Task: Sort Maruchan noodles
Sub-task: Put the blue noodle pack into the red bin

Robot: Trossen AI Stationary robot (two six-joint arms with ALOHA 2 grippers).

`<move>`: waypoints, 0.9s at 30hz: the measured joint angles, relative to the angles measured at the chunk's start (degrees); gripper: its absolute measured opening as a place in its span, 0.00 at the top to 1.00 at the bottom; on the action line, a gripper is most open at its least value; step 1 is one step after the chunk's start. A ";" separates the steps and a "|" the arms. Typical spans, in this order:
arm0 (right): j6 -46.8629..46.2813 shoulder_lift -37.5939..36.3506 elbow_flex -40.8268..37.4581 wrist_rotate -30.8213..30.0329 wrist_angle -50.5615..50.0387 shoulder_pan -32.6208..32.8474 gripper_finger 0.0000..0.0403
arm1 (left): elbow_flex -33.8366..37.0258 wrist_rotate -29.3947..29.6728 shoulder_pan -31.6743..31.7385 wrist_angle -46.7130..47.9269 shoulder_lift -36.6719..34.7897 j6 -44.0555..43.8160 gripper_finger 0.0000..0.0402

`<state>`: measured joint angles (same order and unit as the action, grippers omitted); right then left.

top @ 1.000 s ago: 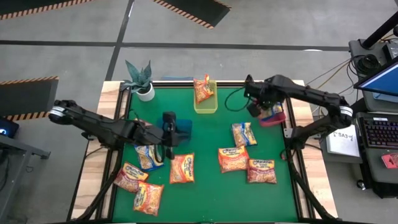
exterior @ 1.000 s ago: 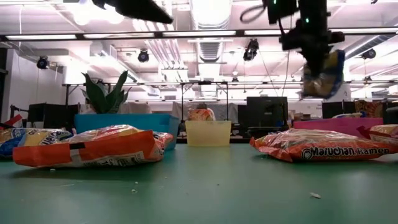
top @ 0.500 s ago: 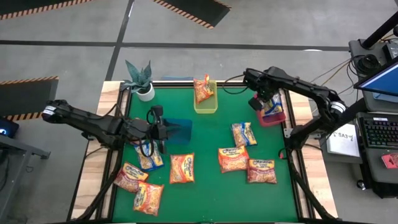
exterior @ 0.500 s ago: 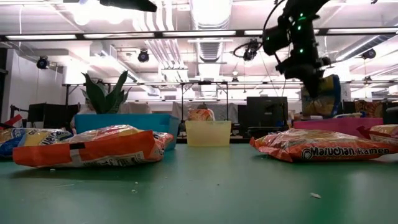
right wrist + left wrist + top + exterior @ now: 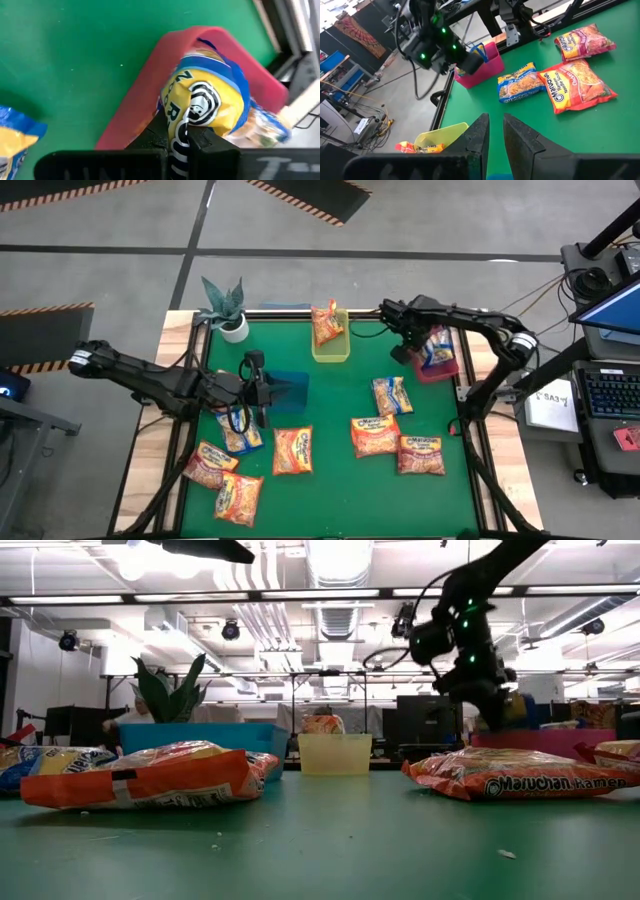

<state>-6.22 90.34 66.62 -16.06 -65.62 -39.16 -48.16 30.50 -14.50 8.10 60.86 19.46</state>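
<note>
1. Across the green counter [image 5: 330, 480] most of the loose Maruchan noodles are spread: a group at the near left [image 5: 236, 463] and three more packets at the right [image 5: 398, 435], all lying flat.
2. Blue bin [image 5: 288, 391] sits left of centre, with the left gripper [image 5: 262, 392] hovering right at its edge. Its fingers [image 5: 479, 137] look nearly together with just a thin gap, and nothing is between them.
3. Yellow bin [image 5: 331, 345] is at the far edge in the middle, and it has an orange packet [image 5: 325, 323] standing in it.
4. Red bin [image 5: 440, 364] is at the far right, and it's got a blue-edged packet [image 5: 210, 105] poking out of it.
5. Right gripper [image 5: 402, 353] hangs just beside the red bin on its inner side. In the right wrist view its fingers [image 5: 197, 150] are pressed on that blue-edged packet, clamped on its edge, while the packet sits over the bin.
6. Small potted plant [image 5: 226, 308] stands on the far left corner.
</note>
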 joint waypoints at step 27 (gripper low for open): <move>-2.77 -1.70 -3.20 -0.57 3.58 -0.26 0.76 | 0.00 -0.04 0.00 -1.99 0.00 0.59 0.90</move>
<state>-8.99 88.64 63.42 -16.63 -62.04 -39.42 -48.16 30.46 -14.50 6.11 60.86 20.05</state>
